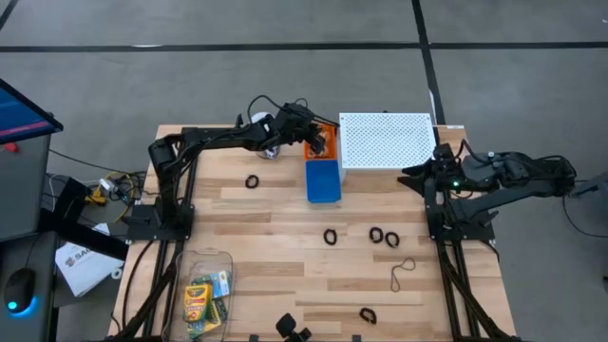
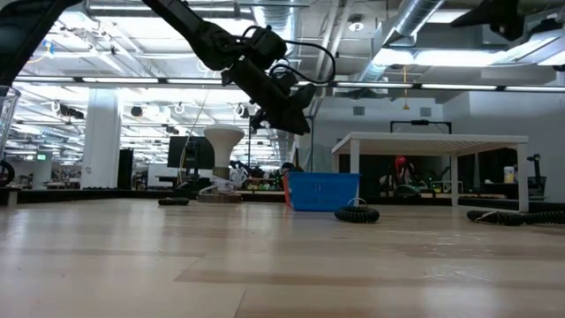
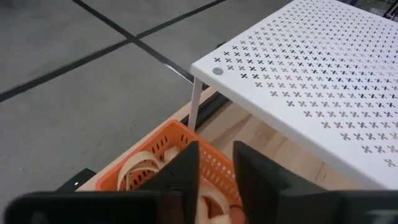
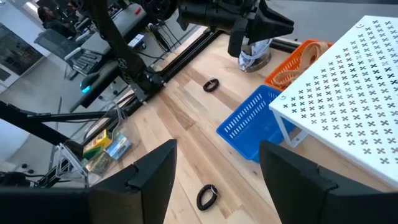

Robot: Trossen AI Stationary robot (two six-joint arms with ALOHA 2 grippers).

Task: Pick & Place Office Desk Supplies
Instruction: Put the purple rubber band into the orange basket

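looking straight down, the high view shows the left gripper (image 1: 318,141) poised over the orange slotted plastic basket (image 1: 325,131) at the far edge of the wooden counter (image 1: 285,209), beside the blue slotted plastic basket (image 1: 323,180) and the white perforated metal shelf (image 1: 385,140). left to sort, by this view: five black ring-like clips (image 1: 253,180) (image 1: 331,237) (image 1: 383,235) (image 1: 367,314), one thin tan rubber-band loop (image 1: 402,273), and the yellow-and-green crayon boxes (image 1: 200,300) lying in a clear plastic container (image 1: 201,290) at the near left corner. the right gripper (image 1: 415,174) waits by the shelf's right end.

low view: left gripper (image 2: 287,113) hangs well above the counter; a black clip (image 2: 357,213) lies just in front of the blue basket (image 2: 322,190).

left wrist view: its fingers (image 3: 177,171) stand slightly parted with nothing visible between them, over tan bands (image 3: 144,171) already in the orange basket (image 3: 165,146); a drop seems just made.

right wrist view: its fingers (image 4: 152,177) stand wide apart, empty, with two clips (image 4: 211,84) (image 4: 207,196) loose on the counter. judged overall, most of the sorting remains.
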